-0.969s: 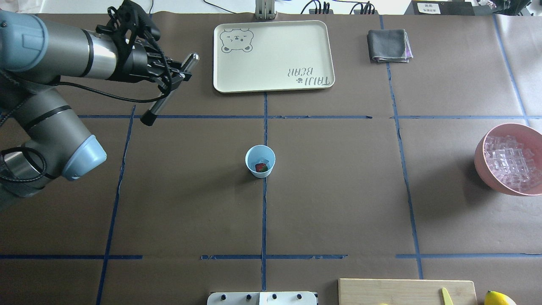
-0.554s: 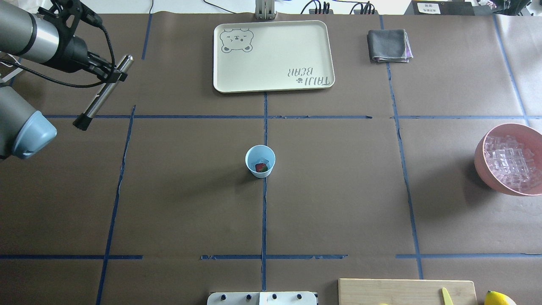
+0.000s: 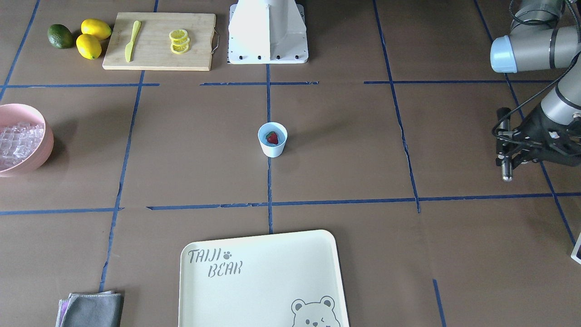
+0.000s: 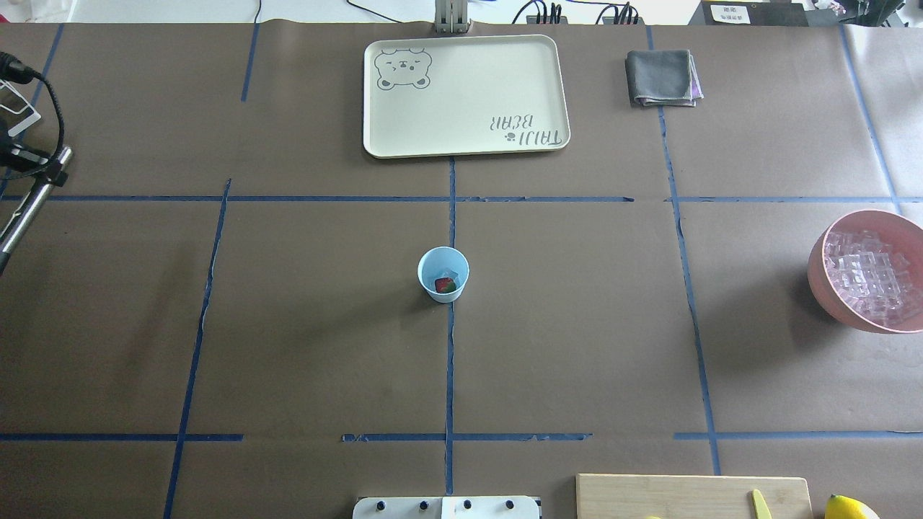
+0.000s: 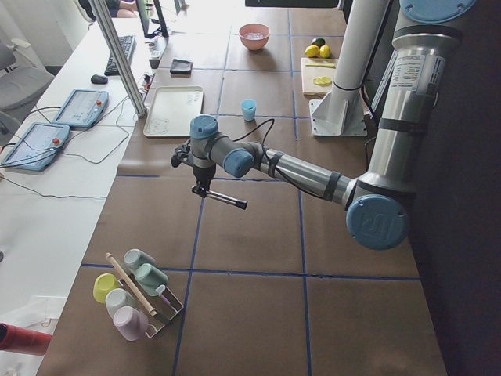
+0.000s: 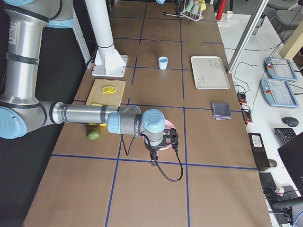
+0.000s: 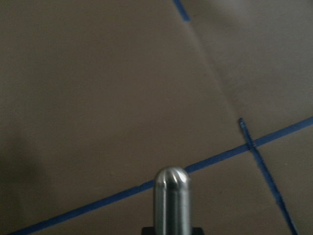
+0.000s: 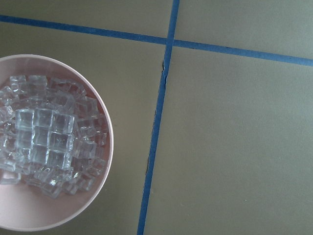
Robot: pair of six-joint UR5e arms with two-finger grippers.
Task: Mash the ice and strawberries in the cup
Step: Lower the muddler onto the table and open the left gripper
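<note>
The light-blue cup [image 4: 443,274] stands upright at the table's middle, also in the front view [image 3: 272,139]. A red strawberry [image 3: 272,137] lies inside it, with a clear ice cube [image 4: 445,273] beside it. More ice [image 8: 44,147] fills the pink bowl [image 4: 822,267]. My left gripper [image 3: 504,149] is shut on a silver muddler [image 4: 29,209] with a black end, far to the cup's left at the overhead view's edge, above the table. My right gripper [image 6: 161,142] hangs by the pink bowl and shows only in the exterior right view; it is open.
A cream bear tray [image 4: 465,94] and a folded grey cloth [image 4: 663,78] lie at the far side. A cutting board [image 3: 159,41] holds lemon slices and a yellow knife, with lemons [image 3: 93,38] beside it. A rack of cups [image 5: 137,290] stands at the left end.
My left arm has swung left, away from the cup, carrying the muddler to the overhead view's left edge. The cup and its contents have not moved.
</note>
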